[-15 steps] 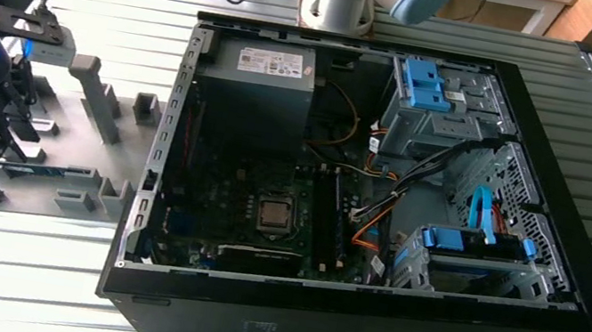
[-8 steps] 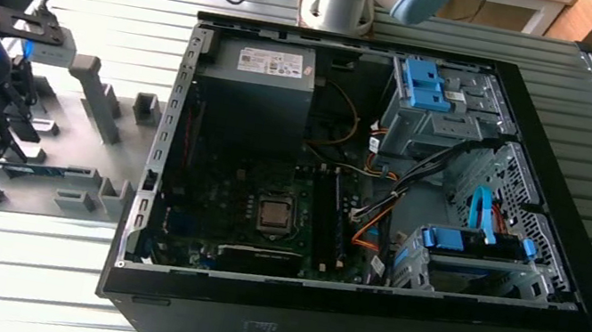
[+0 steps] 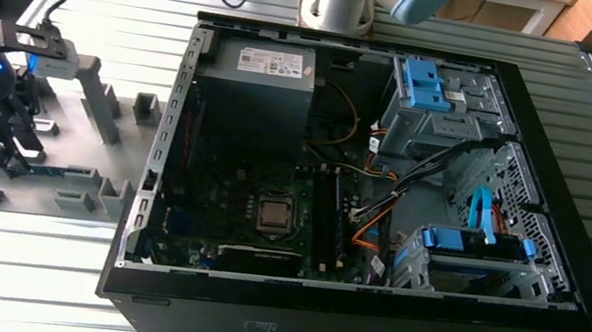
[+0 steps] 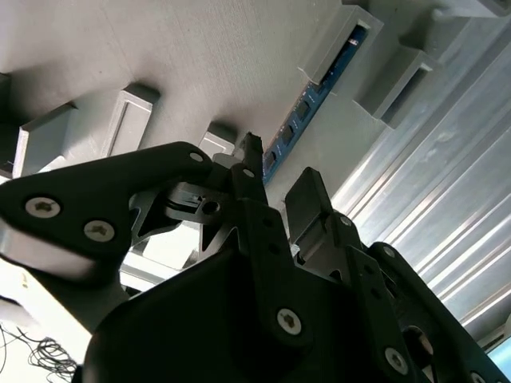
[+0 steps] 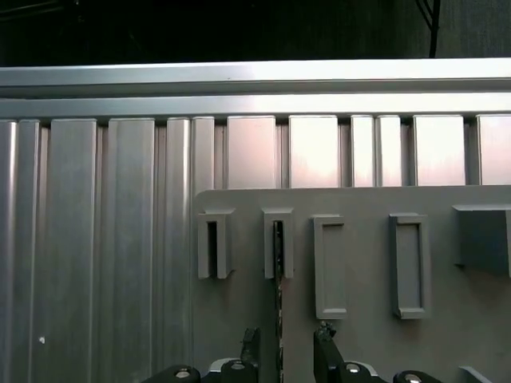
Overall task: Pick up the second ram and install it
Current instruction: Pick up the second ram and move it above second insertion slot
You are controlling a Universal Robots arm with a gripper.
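The second ram [image 3: 60,173] is being carried on edge in the slots of grey holder blocks [image 3: 100,111] on a grey fixture plate [image 3: 58,146], at the exterior view's left, beside the open computer case [image 3: 366,322] and outside it, on the slatted metal table [image 3: 12,281]. The gripper [image 3: 8,159] is being held open around the middle of the stick. In both wrist views the blue board [image 5: 278,263] [image 4: 307,100] is being straddled by the two black fingers [image 5: 322,347], with a gap showing on each side, so nothing is being gripped.
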